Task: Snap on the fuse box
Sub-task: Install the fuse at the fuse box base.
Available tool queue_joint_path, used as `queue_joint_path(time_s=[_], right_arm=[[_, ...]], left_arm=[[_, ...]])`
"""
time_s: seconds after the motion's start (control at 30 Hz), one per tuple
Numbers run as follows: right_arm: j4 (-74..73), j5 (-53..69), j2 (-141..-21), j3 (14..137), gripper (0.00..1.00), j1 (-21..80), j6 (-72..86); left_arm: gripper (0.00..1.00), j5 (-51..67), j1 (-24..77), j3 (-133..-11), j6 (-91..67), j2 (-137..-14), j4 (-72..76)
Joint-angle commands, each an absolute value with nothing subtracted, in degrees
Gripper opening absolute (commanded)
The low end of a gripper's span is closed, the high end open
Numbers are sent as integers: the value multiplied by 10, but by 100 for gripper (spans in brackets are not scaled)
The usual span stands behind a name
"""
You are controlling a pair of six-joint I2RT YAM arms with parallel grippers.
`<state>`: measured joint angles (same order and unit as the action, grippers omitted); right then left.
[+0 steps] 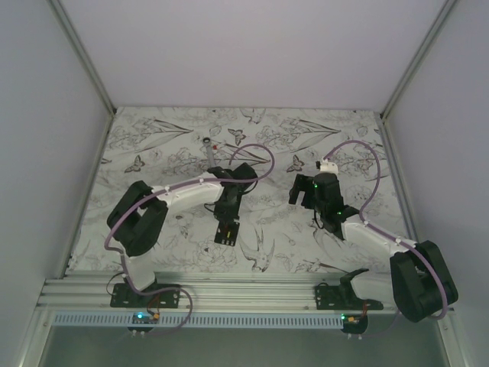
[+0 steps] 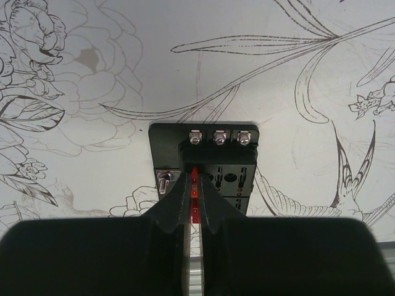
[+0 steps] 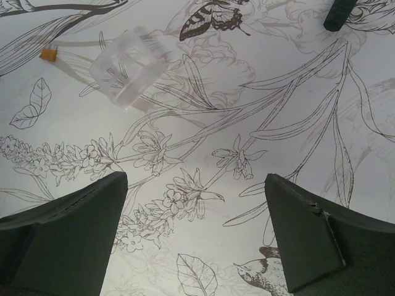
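The fuse box [image 2: 217, 161] is a black block with three screws along its far edge, lying flat on the flower-print table [image 2: 278, 74]. My left gripper [image 2: 195, 180] hovers right over it, shut on a thin red fuse [image 2: 195, 192] that stands at a slot in the box's face. From above, the left gripper [image 1: 227, 218] covers only part of the fuse box [image 1: 227, 237]. My right gripper [image 3: 194, 179] stands wide open above bare table with nothing between its fingers; from above, the right gripper [image 1: 303, 195] sits to the right of the box, apart from it.
A clear plastic cover [image 3: 126, 68] lies ahead and left of the right gripper, with a small orange fuse [image 3: 48, 55] beside it. A dark object [image 3: 339, 13] pokes in at the top right edge. A silver tool [image 1: 209, 147] lies behind the left arm.
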<state>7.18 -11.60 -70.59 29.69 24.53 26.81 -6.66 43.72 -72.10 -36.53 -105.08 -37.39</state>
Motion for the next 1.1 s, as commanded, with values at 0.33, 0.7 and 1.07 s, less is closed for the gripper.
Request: queue_joint_path(time_s=[0.33,0.7,1.07], right_arm=[[95,-111,-710,303,100,242,275],[95,-111,-710,303,100,242,275],[96,-110,-711,302,99,242,277]], left_arm=[[17,-116,445,-679,-358,-1026,-387],[34,-177,480,-686,-377,-963,-384],[27,-202,492,-649,-421,-970,-350]])
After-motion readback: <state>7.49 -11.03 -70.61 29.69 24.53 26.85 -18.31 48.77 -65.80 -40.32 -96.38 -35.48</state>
